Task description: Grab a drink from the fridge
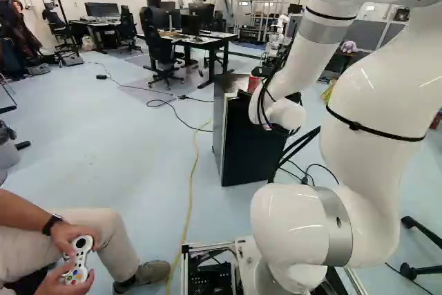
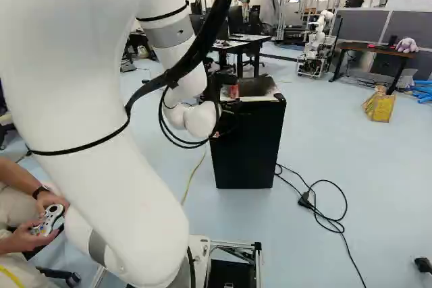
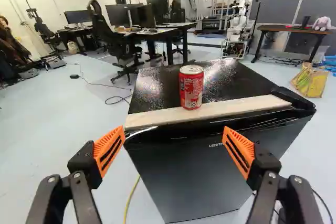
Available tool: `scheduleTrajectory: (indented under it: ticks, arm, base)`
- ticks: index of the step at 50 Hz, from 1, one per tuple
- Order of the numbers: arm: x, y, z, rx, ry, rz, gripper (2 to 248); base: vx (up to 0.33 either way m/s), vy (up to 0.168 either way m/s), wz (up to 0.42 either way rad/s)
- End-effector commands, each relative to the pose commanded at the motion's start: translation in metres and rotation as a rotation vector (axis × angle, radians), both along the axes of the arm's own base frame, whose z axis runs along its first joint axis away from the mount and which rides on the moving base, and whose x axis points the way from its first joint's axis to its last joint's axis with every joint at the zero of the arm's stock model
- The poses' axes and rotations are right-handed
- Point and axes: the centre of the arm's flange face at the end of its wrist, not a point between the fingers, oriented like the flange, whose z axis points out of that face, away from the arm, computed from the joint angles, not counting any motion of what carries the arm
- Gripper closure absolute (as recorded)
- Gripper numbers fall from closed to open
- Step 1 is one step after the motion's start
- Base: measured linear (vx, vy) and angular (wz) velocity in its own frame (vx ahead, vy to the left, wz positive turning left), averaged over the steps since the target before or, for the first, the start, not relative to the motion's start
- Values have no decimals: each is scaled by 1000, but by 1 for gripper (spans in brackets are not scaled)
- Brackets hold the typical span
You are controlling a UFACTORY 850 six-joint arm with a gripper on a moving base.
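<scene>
One fridge bears one red can; one hand gapes wide, empty.

From where I'm standing, there's open air above the fridge and room to reach in on either side of the can. Lower down, the fridge's front blocks the way, a pale strip edges its top, and a black cable trails beside it.
</scene>
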Motion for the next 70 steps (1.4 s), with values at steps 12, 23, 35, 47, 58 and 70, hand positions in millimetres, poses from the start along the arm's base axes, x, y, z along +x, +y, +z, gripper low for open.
scheduleTrajectory:
  ticks: [12, 23, 35, 47, 58, 70]
  arm:
    - [6, -3, 0, 0, -1, -4, 3]
    - [11, -6, 0, -1, -3, -7, 3]
    - [18, -9, -1, -1, -5, -10, 3]
    - [25, -12, -1, -2, -7, -14, 3]
    - [31, -16, -2, -2, -9, -19, 3]
    - [37, -20, -2, -3, -11, -25, 3]
  base:
    - [0, 0, 0]
    - [0, 0, 0]
    - [0, 0, 0]
    - [0, 0, 0]
    - [0, 0, 0]
    - [0, 0, 0]
